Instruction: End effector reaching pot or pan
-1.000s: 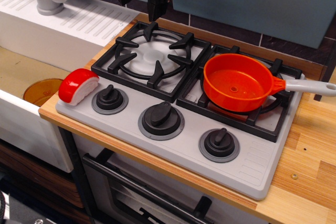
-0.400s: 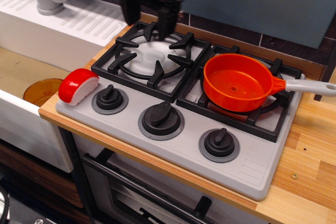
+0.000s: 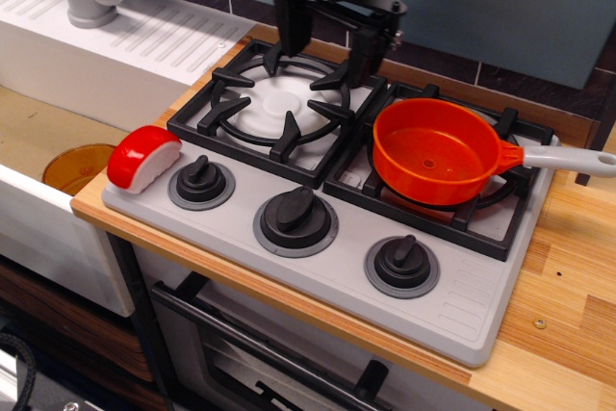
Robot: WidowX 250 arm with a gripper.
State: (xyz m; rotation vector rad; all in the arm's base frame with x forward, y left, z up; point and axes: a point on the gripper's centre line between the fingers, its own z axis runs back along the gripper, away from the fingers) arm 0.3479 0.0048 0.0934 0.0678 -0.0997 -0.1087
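In the single view, the claw [image 3: 327, 50] is seen spread wide and empty above the left burner's back edge, beside the orange saucepan [image 3: 435, 149] resting on the right grate. The saucepan is judged light, stiff, slippery plastic, best taken at its thin rim or grey handle [image 3: 568, 158].

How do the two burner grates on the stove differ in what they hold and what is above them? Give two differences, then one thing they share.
The left burner grate is bare, while the right burner grate carries the orange saucepan. The open gripper hangs above the left grate's back edge; nothing hangs above the right grate. Both are black, pronged and set in the grey stove top.
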